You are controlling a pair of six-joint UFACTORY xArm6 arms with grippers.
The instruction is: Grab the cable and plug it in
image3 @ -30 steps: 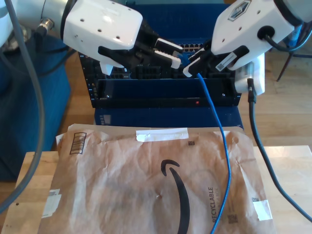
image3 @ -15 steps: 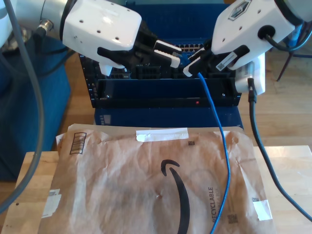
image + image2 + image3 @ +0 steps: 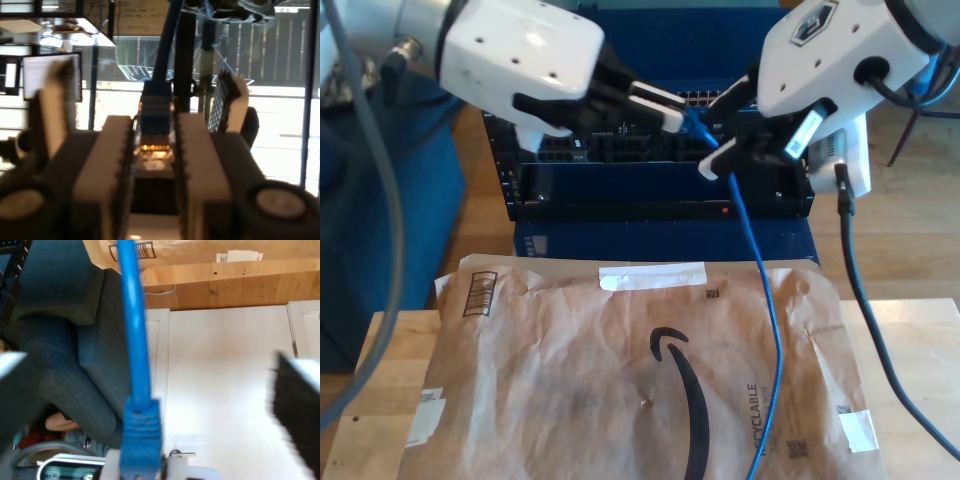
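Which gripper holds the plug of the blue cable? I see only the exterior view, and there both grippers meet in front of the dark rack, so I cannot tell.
Observer: My first gripper holds it. Its wrist view shows the white pads shut on the clear plug, with the cable leading away.
Operator: And is the second gripper closed on the cable too?
Observer: No. In the second wrist view the fingers of my second gripper stand wide apart, and the cable runs free between them.
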